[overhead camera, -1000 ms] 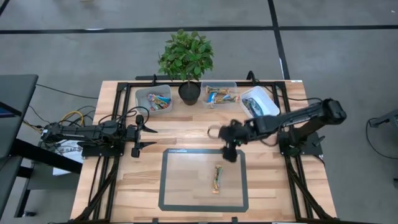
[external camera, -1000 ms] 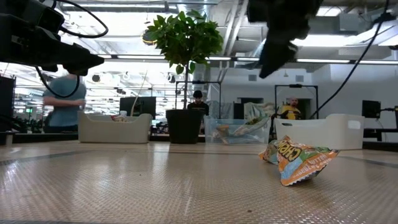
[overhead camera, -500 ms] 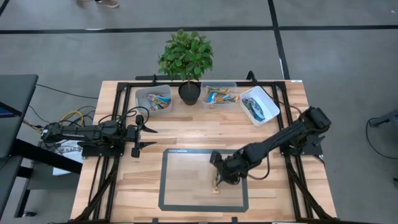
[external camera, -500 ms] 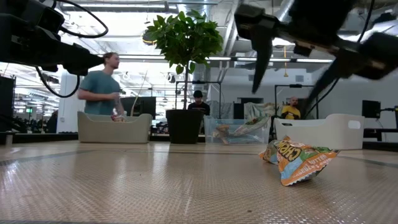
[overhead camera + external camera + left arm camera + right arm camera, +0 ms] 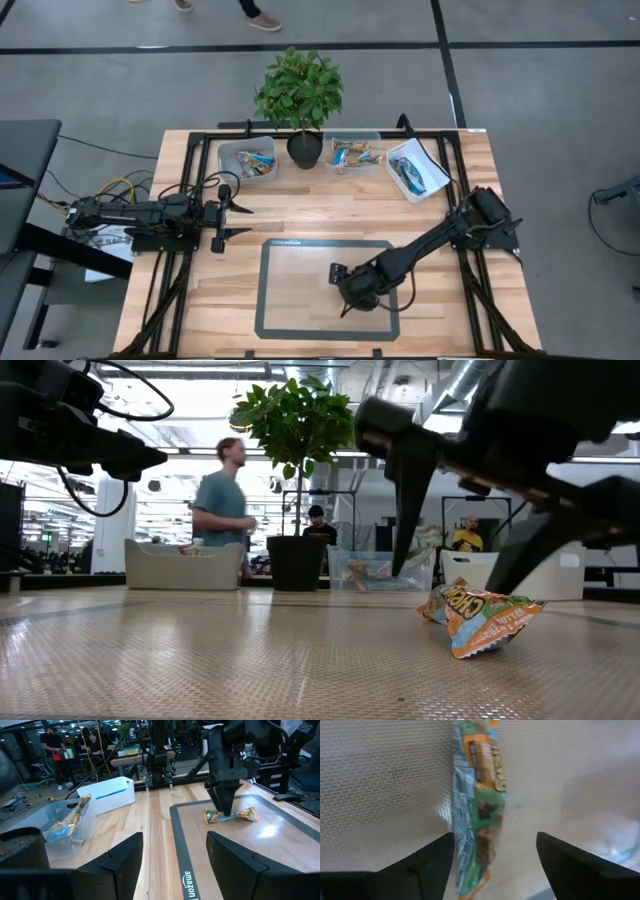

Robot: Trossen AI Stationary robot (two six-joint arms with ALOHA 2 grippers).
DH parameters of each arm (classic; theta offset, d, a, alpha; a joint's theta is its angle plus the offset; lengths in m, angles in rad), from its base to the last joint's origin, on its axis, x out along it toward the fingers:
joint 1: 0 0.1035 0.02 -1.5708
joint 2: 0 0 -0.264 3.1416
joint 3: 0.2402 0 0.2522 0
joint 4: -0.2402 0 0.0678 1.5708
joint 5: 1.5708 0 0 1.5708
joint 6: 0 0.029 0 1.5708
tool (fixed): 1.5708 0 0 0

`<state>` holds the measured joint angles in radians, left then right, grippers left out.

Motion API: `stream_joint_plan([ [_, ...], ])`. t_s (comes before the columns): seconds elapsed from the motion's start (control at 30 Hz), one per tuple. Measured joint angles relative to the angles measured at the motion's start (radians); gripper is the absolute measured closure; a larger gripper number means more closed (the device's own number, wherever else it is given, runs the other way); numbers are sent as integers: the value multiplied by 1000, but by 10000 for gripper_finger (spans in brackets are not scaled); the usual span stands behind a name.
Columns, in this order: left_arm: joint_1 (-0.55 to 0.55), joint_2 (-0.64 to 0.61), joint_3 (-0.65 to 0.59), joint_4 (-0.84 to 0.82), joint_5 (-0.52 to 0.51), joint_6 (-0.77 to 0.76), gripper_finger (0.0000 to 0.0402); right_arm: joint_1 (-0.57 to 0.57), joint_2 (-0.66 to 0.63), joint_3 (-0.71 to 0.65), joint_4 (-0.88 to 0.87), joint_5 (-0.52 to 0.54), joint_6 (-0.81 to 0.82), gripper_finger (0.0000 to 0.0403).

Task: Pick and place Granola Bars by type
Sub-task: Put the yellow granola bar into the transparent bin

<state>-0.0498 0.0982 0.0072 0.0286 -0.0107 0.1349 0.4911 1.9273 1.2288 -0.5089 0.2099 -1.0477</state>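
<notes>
Right wrist view: right pincer (image 5: 492, 865) wide open, apparently straddling granola bar (image 5: 479, 805).

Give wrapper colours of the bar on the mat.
The granola bar wrapper is orange and green with a pale edge; clearest in the right wrist view, between the open right gripper fingers.

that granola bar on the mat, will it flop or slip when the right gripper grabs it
The granola bar looks thin with crinkled wrapper ends, so it will probably sag a little rather than stay rigid. Its glossy wrapper may slide between the right gripper fingers. It lies flat on the textured mat, so rolling seems unlikely.
</notes>
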Motion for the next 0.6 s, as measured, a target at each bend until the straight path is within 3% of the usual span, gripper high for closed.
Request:
stream_joint_plan([
  [0.33,0,0,0,0,0,0,189,-4,39,12,-24,-20,1,139],
  [0.43,0,0,0,0,0,0,189,-9,39,12,-38,-37,12,171],
  [0.6,0,0,0,0,0,0,189,-9,40,11,-59,-67,49,259],
])
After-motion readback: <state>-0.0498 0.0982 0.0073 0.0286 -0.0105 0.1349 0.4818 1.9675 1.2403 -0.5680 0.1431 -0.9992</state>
